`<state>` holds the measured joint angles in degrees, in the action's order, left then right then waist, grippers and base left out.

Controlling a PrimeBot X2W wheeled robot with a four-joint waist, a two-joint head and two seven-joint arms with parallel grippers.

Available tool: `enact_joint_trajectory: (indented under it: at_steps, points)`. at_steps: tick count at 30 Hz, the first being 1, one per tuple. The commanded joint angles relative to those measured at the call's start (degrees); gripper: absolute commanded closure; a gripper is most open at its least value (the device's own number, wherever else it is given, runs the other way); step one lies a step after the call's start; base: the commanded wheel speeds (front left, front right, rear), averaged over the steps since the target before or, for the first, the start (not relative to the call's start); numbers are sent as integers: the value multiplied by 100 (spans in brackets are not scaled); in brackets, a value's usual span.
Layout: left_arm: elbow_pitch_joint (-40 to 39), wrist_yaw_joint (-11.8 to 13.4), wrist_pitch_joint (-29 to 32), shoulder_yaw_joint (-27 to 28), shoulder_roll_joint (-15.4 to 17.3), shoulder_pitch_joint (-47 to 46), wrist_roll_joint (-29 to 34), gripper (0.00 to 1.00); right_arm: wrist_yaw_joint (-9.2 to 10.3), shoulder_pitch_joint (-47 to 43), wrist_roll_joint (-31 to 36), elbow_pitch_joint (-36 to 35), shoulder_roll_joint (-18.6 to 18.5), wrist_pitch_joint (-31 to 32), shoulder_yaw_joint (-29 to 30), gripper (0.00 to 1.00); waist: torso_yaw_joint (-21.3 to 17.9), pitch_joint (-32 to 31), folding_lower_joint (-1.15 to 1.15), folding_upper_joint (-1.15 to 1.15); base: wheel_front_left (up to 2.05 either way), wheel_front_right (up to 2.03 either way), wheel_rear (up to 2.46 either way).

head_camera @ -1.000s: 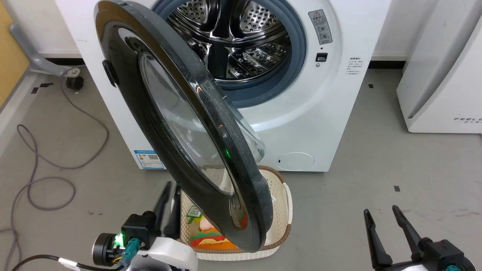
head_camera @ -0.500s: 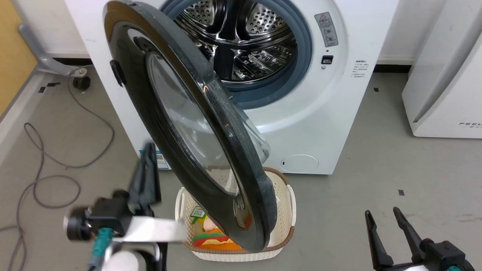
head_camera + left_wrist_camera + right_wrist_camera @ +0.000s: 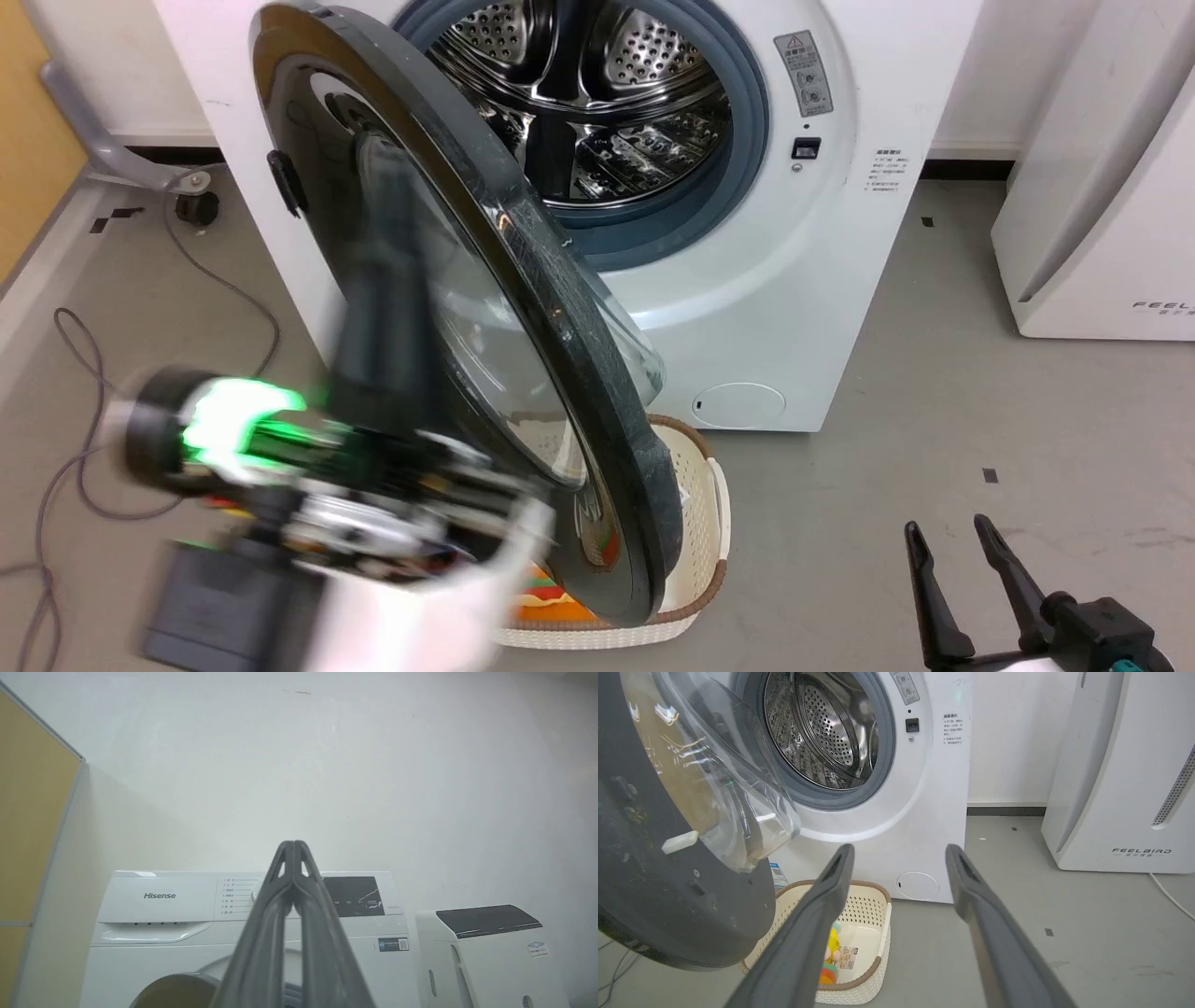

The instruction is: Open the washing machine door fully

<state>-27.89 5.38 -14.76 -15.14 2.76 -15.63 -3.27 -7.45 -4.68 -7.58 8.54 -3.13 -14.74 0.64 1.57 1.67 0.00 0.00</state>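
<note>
- The washing machine door (image 3: 448,308) stands partway open. It is swung out from the front of the washing machine (image 3: 775,308) on that machine's left side, and the steel drum (image 3: 597,103) behind it is partly exposed.
- By my judgement the task is roughly half done. The door still has to swing further round, away from the machine's front, before it counts as fully open.
- The left gripper (image 3: 373,177) is raised in front of the machine, before the door's outer face. In the left wrist view its fingers (image 3: 294,847) are clenched tip to tip on nothing, pointing at the wall above the machine.
- The right gripper (image 3: 945,525) hangs well clear of the machine, jaws spread and empty.
- In the head view the left gripper is badly smeared by motion. It is possibly touching the door's glass, but I cannot tell.
- The door's lower rim covers part of the basket (image 3: 695,523) on the floor before the machine, and the hinge is hard to make out.
</note>
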Motion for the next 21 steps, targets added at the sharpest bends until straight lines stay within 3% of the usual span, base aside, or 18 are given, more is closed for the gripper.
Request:
enact_joint_trajectory:
  at_steps: [1, 13, 21]
  points:
    - [-14, -16, -24, -176, 11, -59, 0, 100, -3, 54, -24, 12, 25, -25, -8, 0, -17, 2, 0, 0, 0, 0, 0]
    - [884, -760, 12, -2315, 12, 389, -448, 100, -3, -2, -73, 81, 25, -26, 30, 0, -14, -9, 0, 0, 0, 0, 0]
    - [2012, -1109, 744, -3112, 186, 781, -947, 100, -3, -21, -71, 114, 25, -26, 19, 0, 12, -10, 0, 0, 0, 0, 0]
